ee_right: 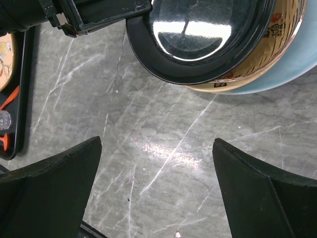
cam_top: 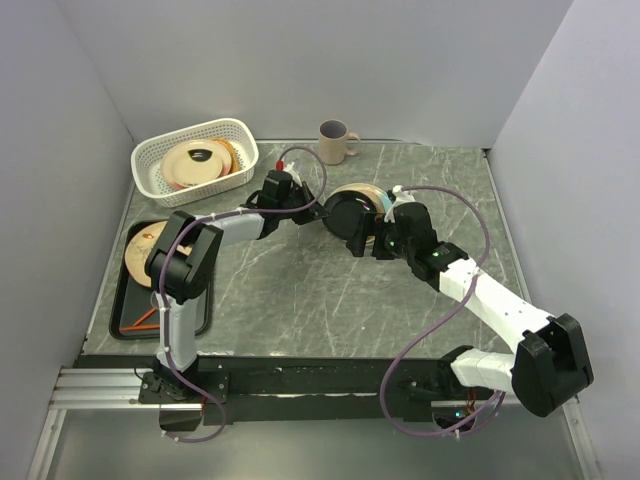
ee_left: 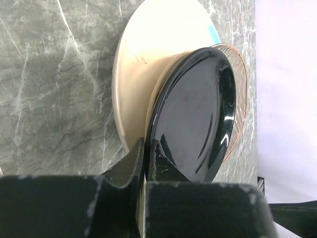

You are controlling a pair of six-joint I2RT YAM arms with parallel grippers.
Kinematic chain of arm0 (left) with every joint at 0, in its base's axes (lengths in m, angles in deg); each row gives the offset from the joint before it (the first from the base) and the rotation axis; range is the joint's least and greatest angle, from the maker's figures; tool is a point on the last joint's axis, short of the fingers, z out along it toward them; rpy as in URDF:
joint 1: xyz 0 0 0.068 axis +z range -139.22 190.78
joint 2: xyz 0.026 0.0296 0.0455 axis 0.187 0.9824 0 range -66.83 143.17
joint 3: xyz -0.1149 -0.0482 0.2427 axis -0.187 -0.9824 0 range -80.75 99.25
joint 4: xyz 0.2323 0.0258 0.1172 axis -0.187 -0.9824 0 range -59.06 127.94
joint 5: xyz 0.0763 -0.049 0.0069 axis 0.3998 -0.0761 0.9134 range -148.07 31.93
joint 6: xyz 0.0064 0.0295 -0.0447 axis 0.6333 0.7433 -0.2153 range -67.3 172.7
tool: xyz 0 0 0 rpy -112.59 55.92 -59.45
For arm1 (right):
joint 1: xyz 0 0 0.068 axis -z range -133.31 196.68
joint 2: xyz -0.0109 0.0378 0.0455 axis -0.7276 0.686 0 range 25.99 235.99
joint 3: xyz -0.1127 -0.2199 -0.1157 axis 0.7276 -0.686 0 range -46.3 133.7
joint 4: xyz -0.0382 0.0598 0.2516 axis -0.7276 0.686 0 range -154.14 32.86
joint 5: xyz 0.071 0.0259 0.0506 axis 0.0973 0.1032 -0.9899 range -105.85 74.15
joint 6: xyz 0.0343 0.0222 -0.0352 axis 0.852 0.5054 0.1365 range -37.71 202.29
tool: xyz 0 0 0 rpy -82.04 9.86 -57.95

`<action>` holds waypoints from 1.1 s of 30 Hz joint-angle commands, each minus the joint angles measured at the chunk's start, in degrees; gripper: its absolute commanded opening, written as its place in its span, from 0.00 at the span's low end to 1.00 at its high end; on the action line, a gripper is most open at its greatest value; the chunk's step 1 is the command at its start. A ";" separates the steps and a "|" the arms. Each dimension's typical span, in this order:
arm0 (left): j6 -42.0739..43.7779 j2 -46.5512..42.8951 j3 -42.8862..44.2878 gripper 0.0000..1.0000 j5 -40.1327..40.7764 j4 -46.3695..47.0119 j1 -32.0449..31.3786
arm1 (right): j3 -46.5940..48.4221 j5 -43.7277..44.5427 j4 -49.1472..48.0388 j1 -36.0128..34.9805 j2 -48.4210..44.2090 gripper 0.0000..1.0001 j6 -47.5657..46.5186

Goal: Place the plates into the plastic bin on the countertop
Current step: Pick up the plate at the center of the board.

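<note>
**Top view.** The plastic bin (cam_top: 150,165) sits at the upper left of the counter (cam_top: 330,300), with several plates (cam_top: 200,160) already inside. One more plate (cam_top: 143,243) lies on the black tray (cam_top: 125,300) at the left edge. A mug (cam_top: 336,141) stands at top centre. Mid-frame there is a small stack whose top item, a glossy black plate (cam_top: 345,212), is tilted off the rest. The left end effector (cam_top: 312,206) meets its left rim. The right end effector (cam_top: 368,240) hovers just beside the stack, at its lower right.

**Left wrist view.** The left end effector is closed on the black plate's near rim, one finger on each face. The plate is tipped up on edge over a cream plate (ee_left: 143,54) that lies flat. A pale blue sliver shows at the upper right.

**Right wrist view.** The right end effector is wide open and holds nothing, with both fingers at the bottom of the frame over bare counter. The black plate is at the top of the frame, above a tan patterned plate (ee_right: 247,79) and a pale blue plate (ee_right: 302,64).

**Handling (judgement).**
- The black plate looks rigid, glazed and slick, and probably heavy for a pinch at one rim point.
- It is likely to pivot or slide in the fingers if swung fast.
- The best hold is deep over the lip, with the plate's weight hanging below the grip.
- It is brittle, so it should be lowered onto the plates in the bin rather than dropped, keeping clear of the lattice wall.
</note>
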 commanded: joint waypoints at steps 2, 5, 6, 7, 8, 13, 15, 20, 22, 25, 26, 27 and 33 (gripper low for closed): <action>2.61 -2.56 0.11 0.01 2.24 -2.44 -0.27 | -0.25 -0.35 -2.20 0.48 -0.90 1.00 0.08; 2.79 -2.47 0.64 0.01 1.89 -2.88 -0.27 | -0.60 -0.35 -2.29 0.57 -0.81 1.00 0.08; 2.79 -2.56 0.64 0.01 1.71 -2.79 -0.27 | -0.52 -0.26 -2.29 0.66 -0.73 1.00 0.17; 2.62 -2.56 0.64 0.01 1.71 -2.71 -0.27 | -0.60 -0.26 -2.29 0.57 -0.72 1.00 0.17; 2.61 -2.65 0.64 0.01 1.62 -2.53 -0.27 | -0.60 -0.26 -2.37 0.74 -0.72 1.00 0.17; 2.26 -3.00 0.47 0.01 0.05 -1.83 -0.18 | -0.34 -0.44 -2.20 0.75 -0.55 1.00 0.17; 2.09 -3.00 0.29 0.01 -0.83 -1.39 0.17 | -0.17 -0.79 -2.37 0.92 -0.11 1.00 0.17; 0.86 -5.28 -2.25 0.01 -3.47 1.51 1.40 | 0.10 -1.23 -2.90 0.92 0.68 1.00 0.17; 0.77 -6.69 -2.87 0.01 -4.26 2.39 2.10 | 0.01 -1.58 -3.60 0.83 0.94 1.00 0.17; 0.42 -8.44 -3.93 0.01 -5.58 3.53 3.15 | 0.19 -1.93 -4.04 0.92 1.64 1.00 0.43; 0.07 -8.80 -4.54 0.01 -6.71 4.14 3.51 | 0.45 -2.37 -4.22 0.92 1.82 1.00 0.43; -0.19 -9.50 -4.98 0.01 -7.34 4.67 4.03 | 0.45 -2.37 -4.31 0.92 2.00 1.00 0.43; -2.13 -10.82 -7.00 0.01 -10.15 7.84 6.14 | 0.80 -2.90 -4.75 0.92 2.70 1.00 0.61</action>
